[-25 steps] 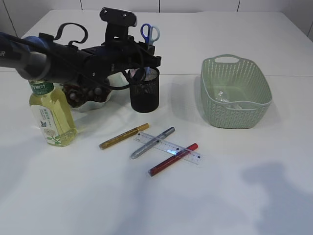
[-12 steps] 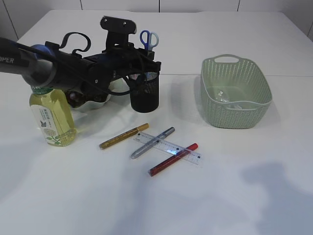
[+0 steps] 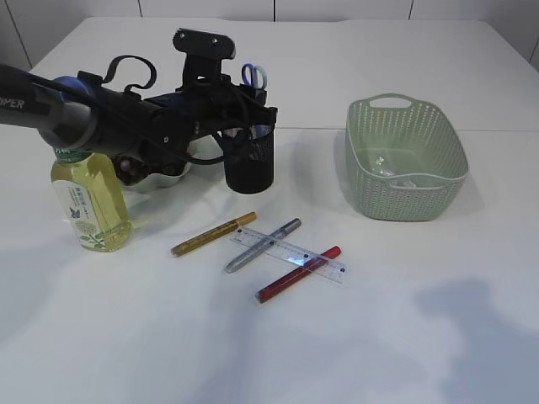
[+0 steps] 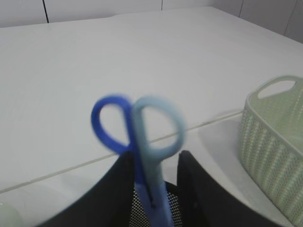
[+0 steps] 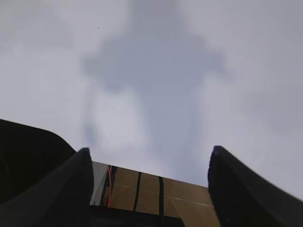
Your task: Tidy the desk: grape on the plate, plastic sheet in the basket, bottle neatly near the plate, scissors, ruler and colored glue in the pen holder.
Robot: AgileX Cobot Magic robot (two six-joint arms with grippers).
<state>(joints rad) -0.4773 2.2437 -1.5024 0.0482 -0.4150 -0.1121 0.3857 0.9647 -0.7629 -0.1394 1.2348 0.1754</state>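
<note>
The blue scissors (image 3: 255, 76) (image 4: 142, 137) stand handles-up in the black mesh pen holder (image 3: 249, 164) (image 4: 142, 210). My left gripper (image 3: 242, 108) (image 4: 155, 156) is open around them above the holder; a gap shows beside the right finger and the scissors are blurred. Three colored glue pens lie on the table, gold (image 3: 213, 233), silver (image 3: 263, 245) and red (image 3: 297, 274), under and beside the clear ruler (image 3: 290, 252). The bottle (image 3: 88, 202) stands left of the white plate (image 3: 168, 178), which holds dark grapes (image 3: 130, 167) partly behind the arm. My right gripper (image 5: 151, 150) is open and empty.
The green basket (image 3: 459, 160) (image 4: 274, 142) stands at the right with the crumpled plastic sheet (image 3: 387, 166) inside. The left arm stretches across the plate and bottle top. A shadow falls on the table at the front right.
The left gripper's jaws have widened and the scissors have slid lower into the pen holder. The left arm shifted slightly. Pens, ruler, bottle and basket have not moved.
</note>
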